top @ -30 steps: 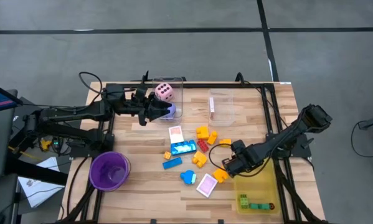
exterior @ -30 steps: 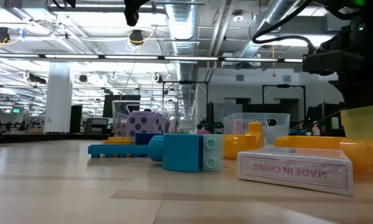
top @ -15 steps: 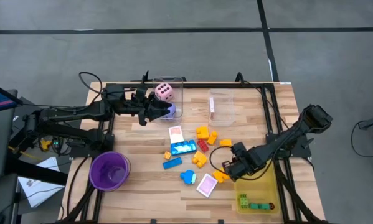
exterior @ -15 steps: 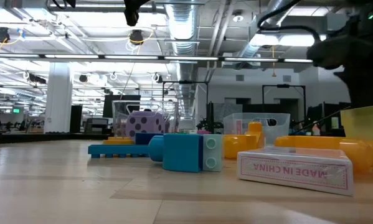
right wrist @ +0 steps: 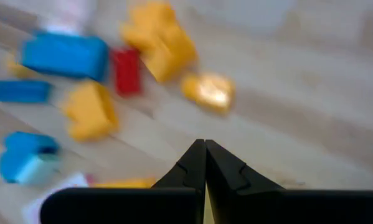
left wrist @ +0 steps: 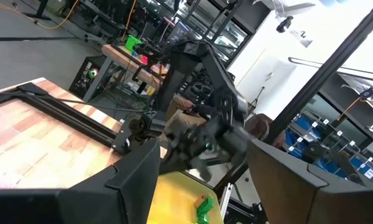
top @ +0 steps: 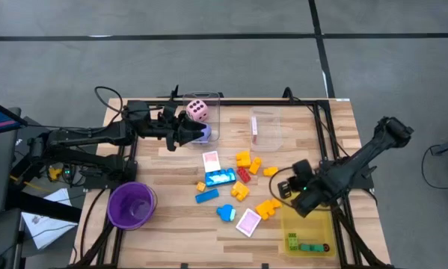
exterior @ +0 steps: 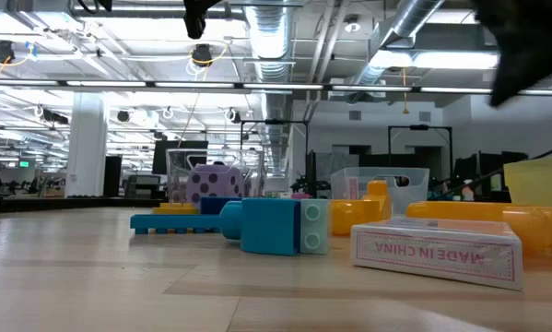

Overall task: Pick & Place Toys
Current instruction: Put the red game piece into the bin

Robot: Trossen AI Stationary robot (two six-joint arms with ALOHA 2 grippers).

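Observation:
The toys lie loose mid-table: yellow blocks (top: pixel 246 161), a red block (top: pixel 243 175), blue blocks (top: pixel 220 178), an orange block (top: pixel 268 207) and flat pink-white cards (top: pixel 248 222). A pink dotted die (top: pixel 197 110) sits in a clear box (top: pixel 209 104). My right gripper (top: pixel 289 193) hangs shut and empty above the table, right of the orange block, slanting down; its wrist view shows the shut fingertips (right wrist: pixel 205 155) over the toys. My left gripper (top: pixel 190 133) is held level beside the clear box, open, with nothing between its fingers (left wrist: pixel 136 180). A purple piece (top: pixel 203 133) shows just past its tips.
A yellow tray (top: pixel 311 224) at the near right holds green blocks (top: pixel 292 240). A purple round cup (top: pixel 131 205) stands near left. A second clear box (top: pixel 267 128) stands at the back. Bare wood lies between the cup and the toys.
My right gripper has risen from beside the orange block and tipped further downward, staying shut. In the low view its dark shape has climbed toward the upper right corner. The toys lie as before.

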